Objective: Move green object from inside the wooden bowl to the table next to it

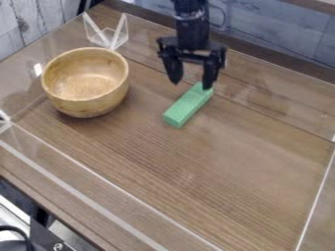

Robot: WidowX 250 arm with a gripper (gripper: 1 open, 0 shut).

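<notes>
- Gripper (191,78) hung spread apart, empty, just above green object (187,104).
- Green object lay flat on table (197,176), right of wooden bowl (85,82).
- Best retreat: straight up, avoiding nudging it.

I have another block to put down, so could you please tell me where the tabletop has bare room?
The widest bare stretch of the table runs from the green object to the near plastic wall. The strip between the wooden bowl and the block is narrow. The back is crowded: the gripper, jaws open, hangs over the block's far end.
</notes>
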